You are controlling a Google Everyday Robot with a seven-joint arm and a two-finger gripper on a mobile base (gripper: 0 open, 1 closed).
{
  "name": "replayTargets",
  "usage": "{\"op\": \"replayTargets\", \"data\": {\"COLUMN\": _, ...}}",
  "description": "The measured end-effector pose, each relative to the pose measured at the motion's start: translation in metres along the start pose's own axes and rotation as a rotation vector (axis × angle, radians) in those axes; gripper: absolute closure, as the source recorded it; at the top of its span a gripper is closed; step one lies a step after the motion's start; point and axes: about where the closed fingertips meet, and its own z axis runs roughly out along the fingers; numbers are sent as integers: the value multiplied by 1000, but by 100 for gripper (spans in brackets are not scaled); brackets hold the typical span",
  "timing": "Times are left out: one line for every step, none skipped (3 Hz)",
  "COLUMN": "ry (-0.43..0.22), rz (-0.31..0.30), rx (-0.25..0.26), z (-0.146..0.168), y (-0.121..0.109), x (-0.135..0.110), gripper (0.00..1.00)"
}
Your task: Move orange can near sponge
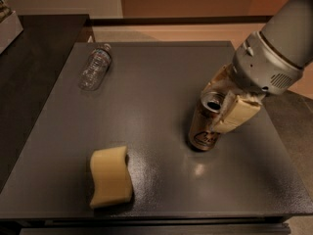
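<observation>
Gripper (222, 109) is pictured clamped on the upper part of the orange can (205, 131) at the right of the table (161, 72), well apart from the sponge (110, 176) at front left, with the grasp judged made and a carry toward the sponge called for next.

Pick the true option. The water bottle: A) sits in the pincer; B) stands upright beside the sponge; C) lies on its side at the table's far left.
C: the water bottle lies flat at far left; the pincer, at right, grips the orange can.
</observation>
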Motion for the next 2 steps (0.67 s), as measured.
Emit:
{"op": "replayTargets", "data": {"ry": -7, "rz": -59, "rx": -57, "z": 11, "y": 12, "x": -30, "gripper": 100}}
{"op": "replayTargets", "data": {"ry": -13, "rz": -117, "rx": -114, "z": 25, "y": 25, "x": -57, "gripper": 100}}
